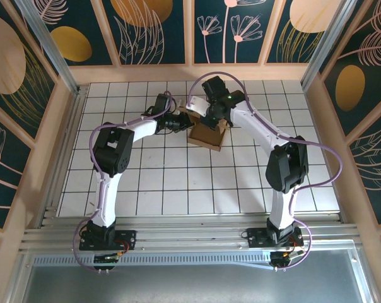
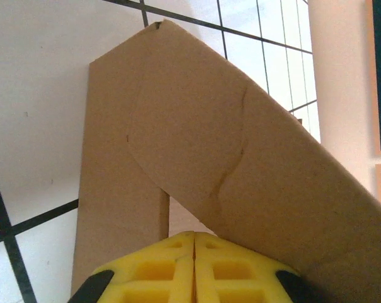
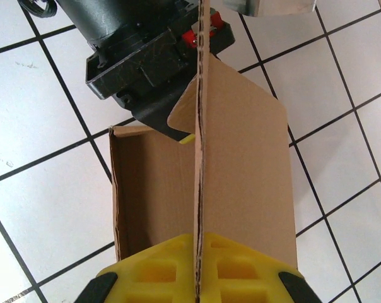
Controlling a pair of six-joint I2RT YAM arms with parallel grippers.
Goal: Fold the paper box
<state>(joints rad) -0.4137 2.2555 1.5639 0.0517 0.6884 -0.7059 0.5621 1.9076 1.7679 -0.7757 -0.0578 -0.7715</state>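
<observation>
1. The paper box (image 1: 209,136) sits partly folded at the far centre of the counter (image 1: 165,183), open side up and skewed slightly against the grid lines. It looks near square from above, so no clear long axis.
2. One panel (image 3: 241,158) stands upright, edge-on in the right wrist view, with a shallow walled tray to its left.
3. The right pincer (image 3: 199,265) is clamped on that upright panel's edge.
4. The left pincer (image 2: 193,252) has its yellow pads pressed together, tips against the flaps; nothing visible between them.
5. The counter is white tile with black lines. The walls (image 1: 152,25) are dark teal with a gold and pink plant pattern.
</observation>
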